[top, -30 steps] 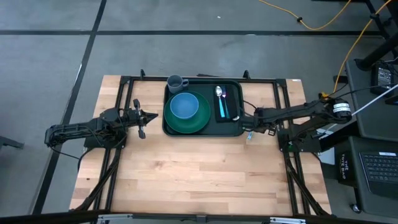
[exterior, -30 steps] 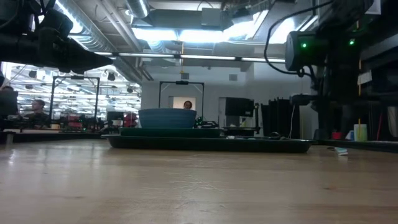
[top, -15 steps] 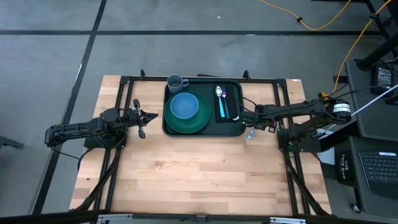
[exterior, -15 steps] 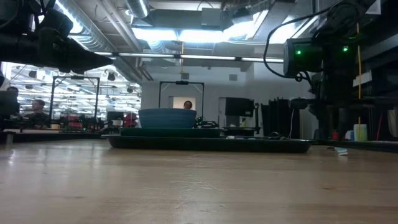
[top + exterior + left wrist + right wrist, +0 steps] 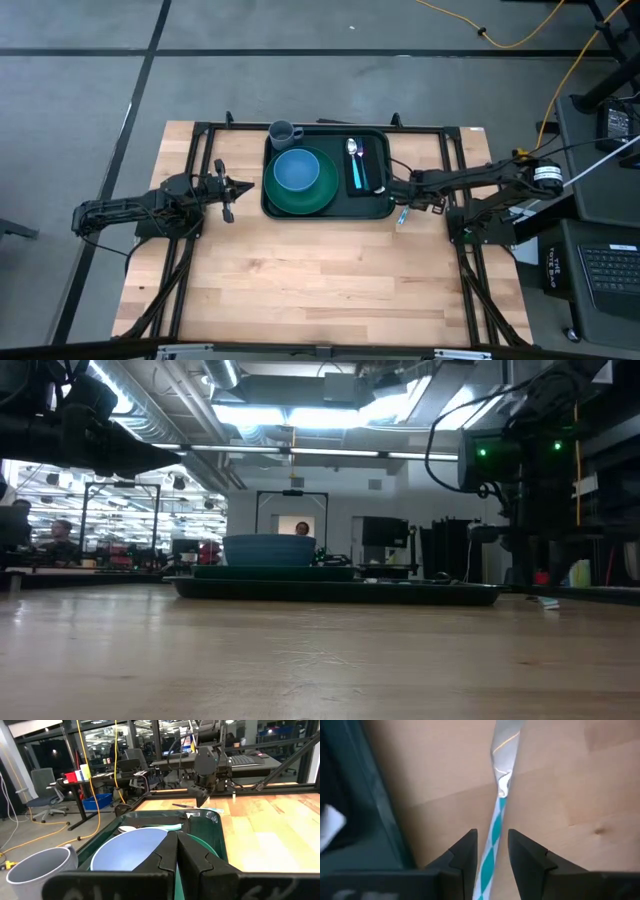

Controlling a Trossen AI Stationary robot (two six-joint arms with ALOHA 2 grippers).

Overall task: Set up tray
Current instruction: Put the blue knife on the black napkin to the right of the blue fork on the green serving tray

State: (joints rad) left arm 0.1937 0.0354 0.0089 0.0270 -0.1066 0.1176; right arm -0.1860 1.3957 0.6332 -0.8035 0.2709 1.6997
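The dark green tray (image 5: 325, 213) lies at the table's far middle. It carries a green plate (image 5: 322, 196) with a blue bowl (image 5: 296, 171) on it, and a black napkin (image 5: 373, 165) with a spoon (image 5: 353, 149). A grey mug (image 5: 283, 132) stands at its far left corner. A knife with a teal-and-white patterned handle lies flat on the wood just right of the tray. My right gripper (image 5: 492, 851) is open and low over it, one finger on either side, with gaps showing. My left gripper (image 5: 176, 847) is shut and hovers left of the tray.
The tray's right rim (image 5: 367, 800) runs close beside my right gripper. A black frame borders the table's far edge and sides. Bare wood (image 5: 320, 280) stretches from the tray to the near edge. Desks, chairs and people show in the room beyond.
My right arm has shifted a little toward the table's far edge and come down slightly, so the knife shows on the wood just near of its gripper. The left arm and everything on the tray have stayed put.
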